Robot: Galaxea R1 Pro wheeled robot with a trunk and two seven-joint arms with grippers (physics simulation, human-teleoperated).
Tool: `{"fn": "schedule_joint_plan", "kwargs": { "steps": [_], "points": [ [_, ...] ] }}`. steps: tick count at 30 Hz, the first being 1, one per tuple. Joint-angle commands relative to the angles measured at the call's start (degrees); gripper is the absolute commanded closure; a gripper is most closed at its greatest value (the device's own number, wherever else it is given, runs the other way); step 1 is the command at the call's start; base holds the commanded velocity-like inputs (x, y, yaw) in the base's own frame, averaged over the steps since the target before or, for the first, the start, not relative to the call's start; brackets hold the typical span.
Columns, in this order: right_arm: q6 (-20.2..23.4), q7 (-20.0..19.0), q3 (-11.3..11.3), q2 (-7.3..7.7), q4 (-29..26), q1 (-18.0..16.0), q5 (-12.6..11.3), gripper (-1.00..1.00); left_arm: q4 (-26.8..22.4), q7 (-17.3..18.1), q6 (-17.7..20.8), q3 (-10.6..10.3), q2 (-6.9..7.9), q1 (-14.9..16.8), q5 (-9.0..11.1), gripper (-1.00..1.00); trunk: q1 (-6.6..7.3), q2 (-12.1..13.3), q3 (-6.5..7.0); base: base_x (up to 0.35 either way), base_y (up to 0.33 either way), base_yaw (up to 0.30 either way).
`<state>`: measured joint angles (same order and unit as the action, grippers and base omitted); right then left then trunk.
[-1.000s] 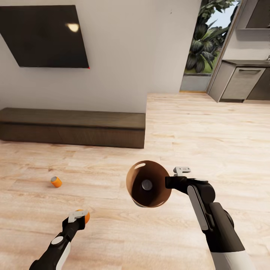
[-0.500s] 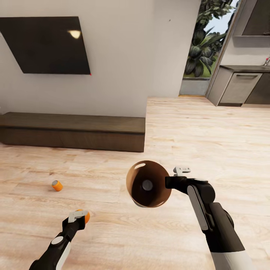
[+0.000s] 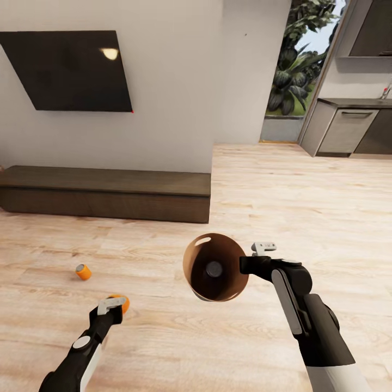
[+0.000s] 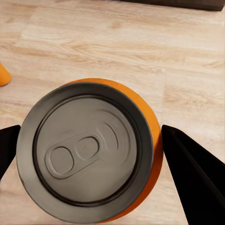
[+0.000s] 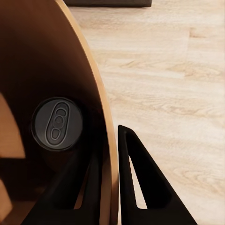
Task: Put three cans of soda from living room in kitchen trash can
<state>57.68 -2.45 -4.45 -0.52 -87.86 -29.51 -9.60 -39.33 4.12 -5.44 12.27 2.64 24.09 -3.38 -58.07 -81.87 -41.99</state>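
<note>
L to R: 1 orange cylindrical soda can lies on the pale wood-grain floor. L gripper is clamped on a 2nd can w/ grey metal top, black fingers at both sides. R gripper pinches the rim of the round tapered trash can, brown inside; 1 can lies within.
</note>
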Motion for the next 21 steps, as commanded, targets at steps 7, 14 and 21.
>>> {"fn": "schedule_joint_plan", "kwargs": {
  "steps": [7,14,21],
  "points": [
    [0.0,-0.2,0.0,-0.01,0.2,0.0,-0.7,1.0,-1.3,1.3,0.2,0.1,0.15,0.0,0.2,1.0,0.0,0.0,0.01,0.0,0.0,0.0],
    [-0.1,0.1,-0.1,-0.01,1.6,0.0,-0.6,1.0,-7.0,14.1,8.3,0.7,1.22,0.0,0.4,1.0,0.0,0.0,0.01,0.0,0.0,0.0],
    [-0.2,0.3,-0.2,-0.01,3.0,0.0,-0.3,1.0,-18.8,26.7,21.9,5.5,2.76,0.0,0.5,1.0,0.0,0.0,0.01,0.0,0.0,0.0]
  ]
}}
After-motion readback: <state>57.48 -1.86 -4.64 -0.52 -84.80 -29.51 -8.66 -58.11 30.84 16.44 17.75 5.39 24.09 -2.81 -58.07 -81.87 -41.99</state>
